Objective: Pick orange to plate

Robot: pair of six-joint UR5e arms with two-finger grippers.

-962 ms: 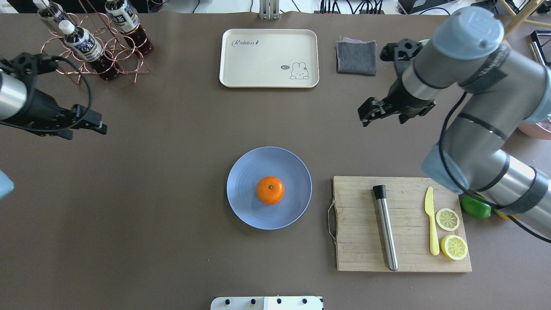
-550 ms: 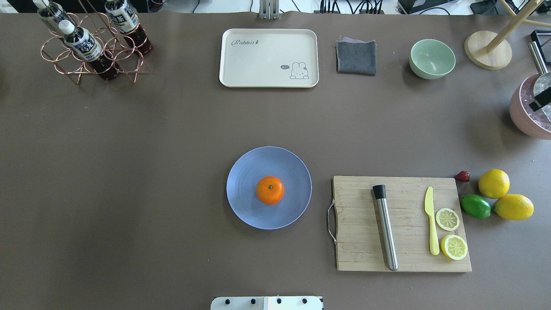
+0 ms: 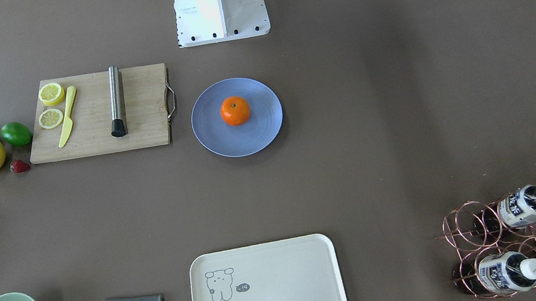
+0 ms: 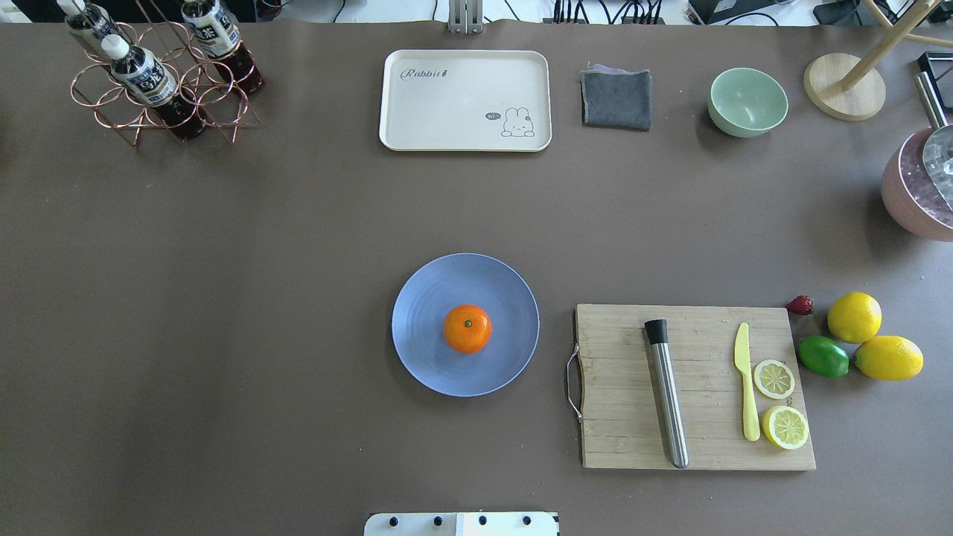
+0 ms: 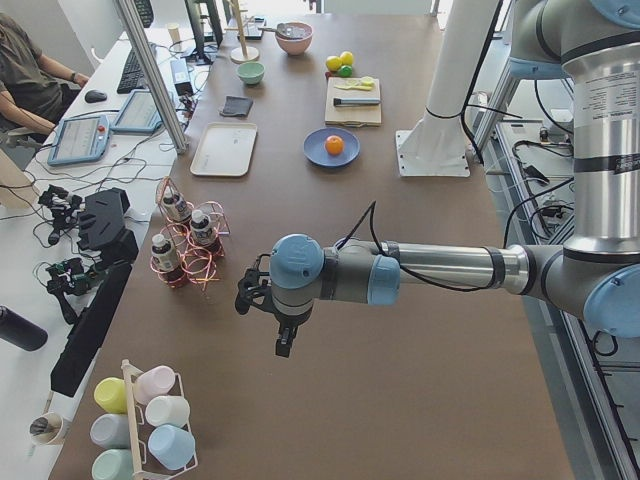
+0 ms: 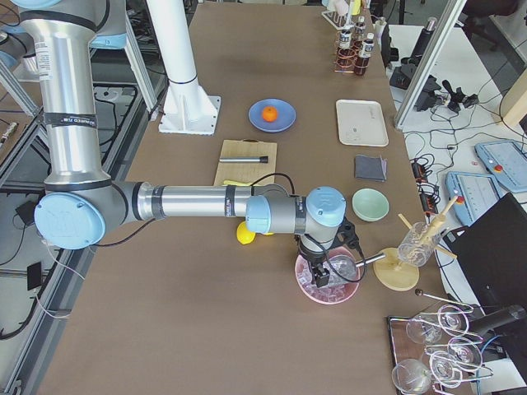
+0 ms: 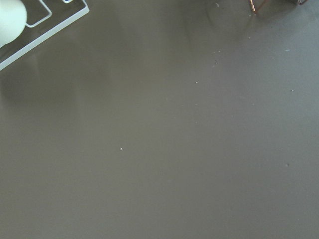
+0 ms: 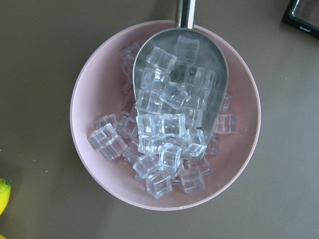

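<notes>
I am seeing the orange (image 4: 467,328) sitting mid-plate (image 4: 424,357), so I am judging the placing done. The left gripper (image 5: 284,338) and right gripper (image 6: 323,275) are hanging at opposite table ends, the right over an ice bowl (image 8: 94,84) and seemingly nearer; I cannot tell how open either is.

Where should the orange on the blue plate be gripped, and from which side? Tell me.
Grip the orange across its widest middle, coming straight down from above. It sits stem up near the centre of the plate, evenly round, so any two opposite sides should serve; the rim would probably hinder a low sideways approach.
</notes>
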